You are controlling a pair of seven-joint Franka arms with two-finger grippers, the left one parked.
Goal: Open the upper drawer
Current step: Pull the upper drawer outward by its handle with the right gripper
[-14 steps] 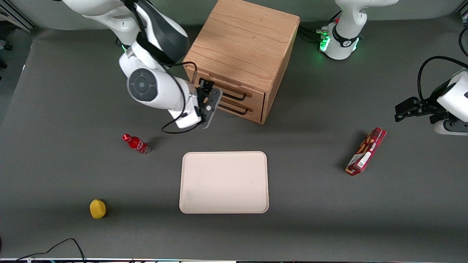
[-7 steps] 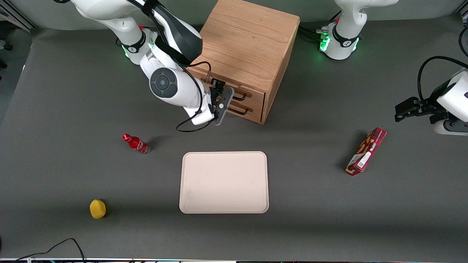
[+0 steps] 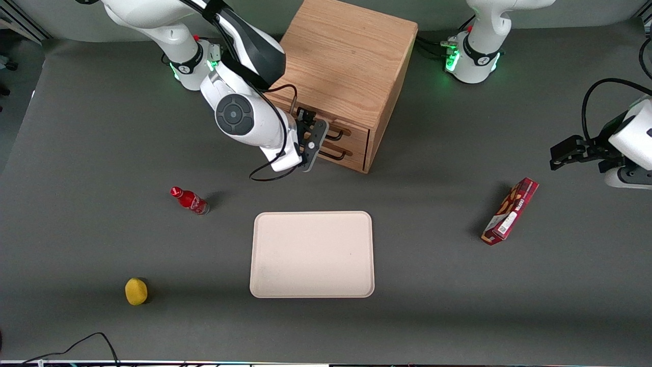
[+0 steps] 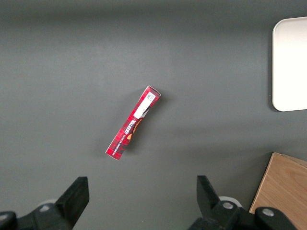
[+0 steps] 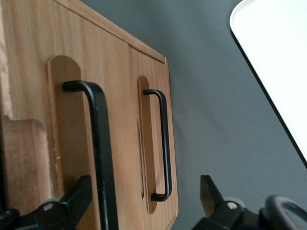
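The oak cabinet (image 3: 346, 66) stands at the back of the table, both drawers shut. The upper drawer (image 3: 356, 132) carries a long black wire handle (image 3: 334, 135), with the lower twin drawer (image 3: 351, 153) under it. My right gripper (image 3: 317, 141) is right in front of the drawer fronts, at the working arm's end of the handles. In the right wrist view the gripper (image 5: 144, 201) is open. The upper drawer's handle (image 5: 101, 153) runs between the fingers, close to one finger (image 5: 76, 199). The lower handle (image 5: 164, 143) is farther off. Nothing is gripped.
A cream tray (image 3: 311, 254) lies nearer the front camera than the cabinet and also shows in the right wrist view (image 5: 273, 62). A red bottle (image 3: 189, 200) and a yellow lemon (image 3: 136, 291) lie toward the working arm's end. A red snack box (image 3: 510, 211) lies toward the parked arm's end.
My gripper has moved along the cabinet front toward the middle of the handles, closing in on the upper drawer. The drawers have not moved.
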